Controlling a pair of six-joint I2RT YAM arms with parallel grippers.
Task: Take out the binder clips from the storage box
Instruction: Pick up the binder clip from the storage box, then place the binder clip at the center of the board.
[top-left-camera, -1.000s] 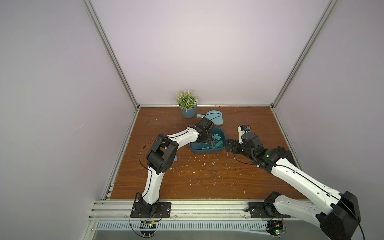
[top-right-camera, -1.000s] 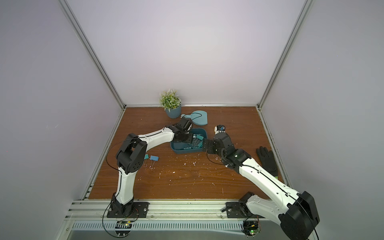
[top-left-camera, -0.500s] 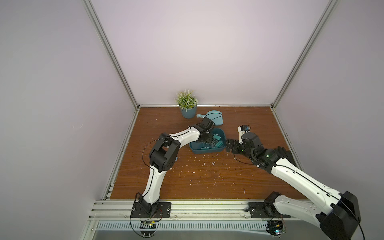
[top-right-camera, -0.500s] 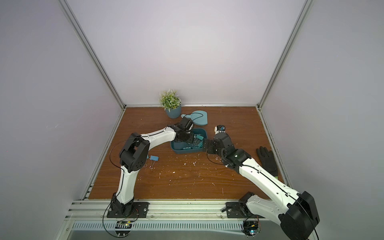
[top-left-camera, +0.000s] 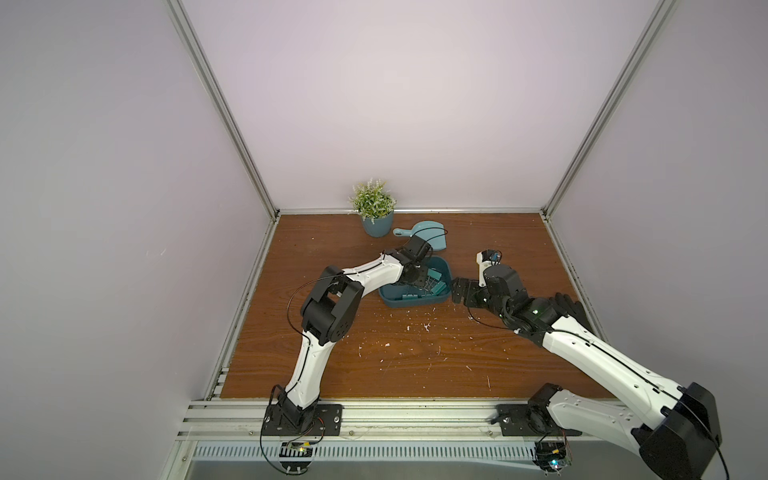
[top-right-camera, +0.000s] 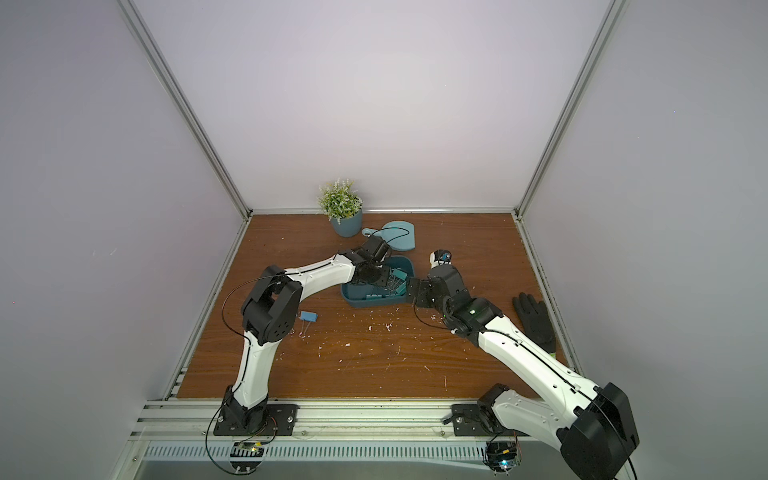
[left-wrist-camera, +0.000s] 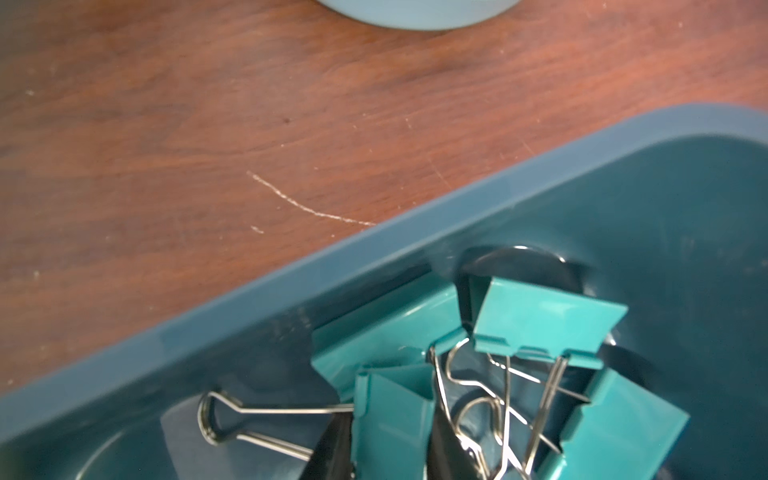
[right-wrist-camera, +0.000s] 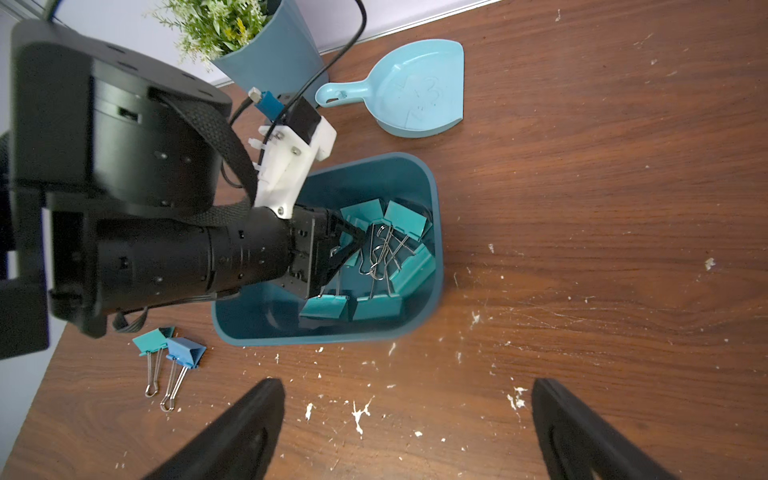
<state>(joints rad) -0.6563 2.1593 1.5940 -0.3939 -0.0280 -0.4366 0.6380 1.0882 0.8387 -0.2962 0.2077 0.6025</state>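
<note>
Already two binder clips are lying to the left of our left tool; we cannot tell whether it is gripping one of several remaining in the storage box; our right tool is gaping.

Enclosure, as we recorded it:

- Walls: we noted three plain pale lilac panels, far, left and right, joined by aluminium corner posts.
- Light: we found it soft and even, brightest on the far wall.
- Floor: we logged a dark reddish wood-grain tabletop, scattered with white flecks and marked by a pale curved scratch.
- Near edge: we listed an aluminium rail and a slotted strip.
- Sundries: we counted a potted plant at the far wall, a light blue dustpan just beside it, and a black glove at the right.
</note>
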